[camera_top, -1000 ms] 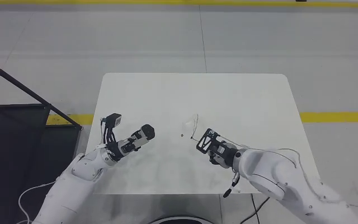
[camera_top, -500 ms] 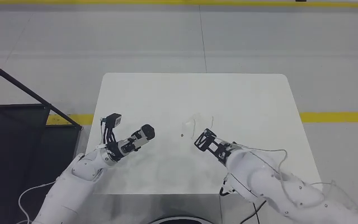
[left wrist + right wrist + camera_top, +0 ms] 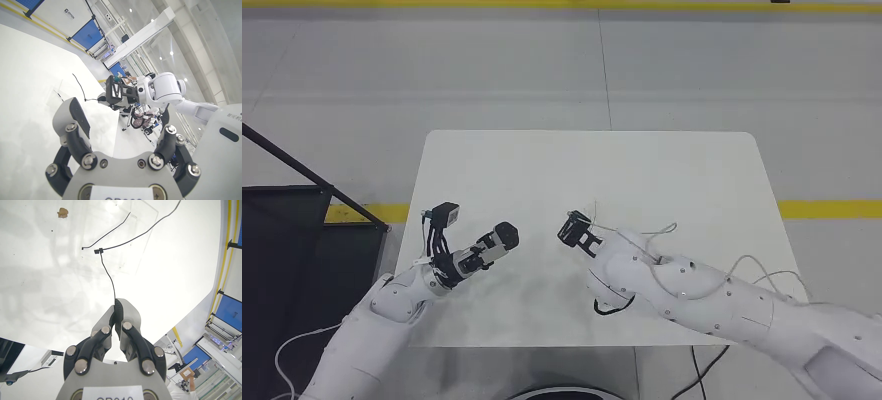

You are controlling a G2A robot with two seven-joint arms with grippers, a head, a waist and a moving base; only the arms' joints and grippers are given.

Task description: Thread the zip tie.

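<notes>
A thin black zip tie hangs over the white table. My right gripper is shut on one end of its strap. The small head hangs ahead of the fingertips, and the rest of the strap runs off beyond it. From above, the right gripper sits near the table's middle with the zip tie just past it. My left gripper is open with nothing in it, held over the table's left side, facing the right gripper and the zip tie.
A clear plastic sheet lies flat on the table under the tie, carrying the tie's shadow. A small brown scrap sits on the table nearby. A black frame stands off the table's left side.
My right arm has swung left toward the table's middle, carrying the zip tie closer to the left gripper. The left arm has stayed put.
</notes>
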